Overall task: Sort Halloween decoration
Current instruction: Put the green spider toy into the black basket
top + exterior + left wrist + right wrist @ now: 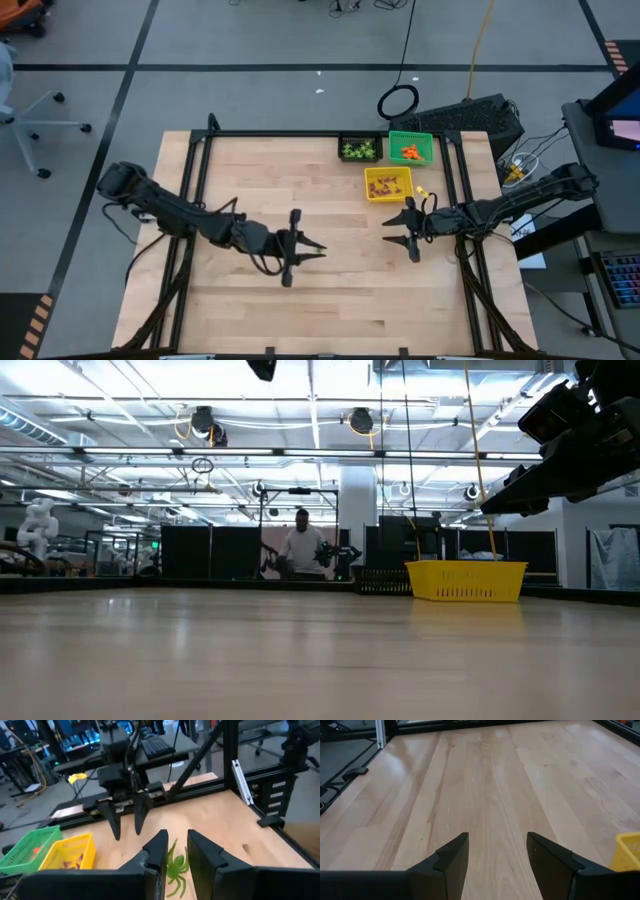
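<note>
table (330, 300): light wood | on it: black bin (359, 149), green bin (411, 148), yellow bin (388, 184)

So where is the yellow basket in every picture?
High view: yellow plastic basket, far right part of the wooden table.
Low view: right of centre.
Left wrist view: lower left.
Right wrist view: right edge.
Shared landmark: the table.

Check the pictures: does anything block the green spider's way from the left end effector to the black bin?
Nothing on the table does. Only bare wood lies between the spider, held in the left end effector, and the black bin.
</note>
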Motion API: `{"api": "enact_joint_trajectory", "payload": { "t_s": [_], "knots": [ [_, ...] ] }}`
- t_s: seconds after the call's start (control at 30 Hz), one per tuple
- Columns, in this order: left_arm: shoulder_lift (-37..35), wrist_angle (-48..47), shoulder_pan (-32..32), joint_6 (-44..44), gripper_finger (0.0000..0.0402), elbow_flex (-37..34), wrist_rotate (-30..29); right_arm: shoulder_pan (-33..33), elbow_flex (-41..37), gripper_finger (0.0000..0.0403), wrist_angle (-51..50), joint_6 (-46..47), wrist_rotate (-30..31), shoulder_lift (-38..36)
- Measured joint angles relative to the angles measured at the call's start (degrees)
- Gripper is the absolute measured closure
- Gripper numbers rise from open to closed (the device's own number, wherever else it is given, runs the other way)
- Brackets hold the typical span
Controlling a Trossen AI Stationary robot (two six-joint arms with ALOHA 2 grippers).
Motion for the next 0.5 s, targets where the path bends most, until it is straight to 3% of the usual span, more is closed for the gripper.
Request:
{"api": "enact_joint_trajectory", "payload": {
  "t_s": [0.23,0.5],
  "knots": [
    [-0.50,16.63,-0.42,-0.50,0.0339,-8.12,3.37,0.00,0.00,0.0218,0.35,0.02,0.00,0.00],
    [-0.39,43.31,-0.09,1.04,0.0339,-18.40,3.69,0.00,0.00,0.0218,4.09,-0.01,0.03,0.00]
  ]
}}
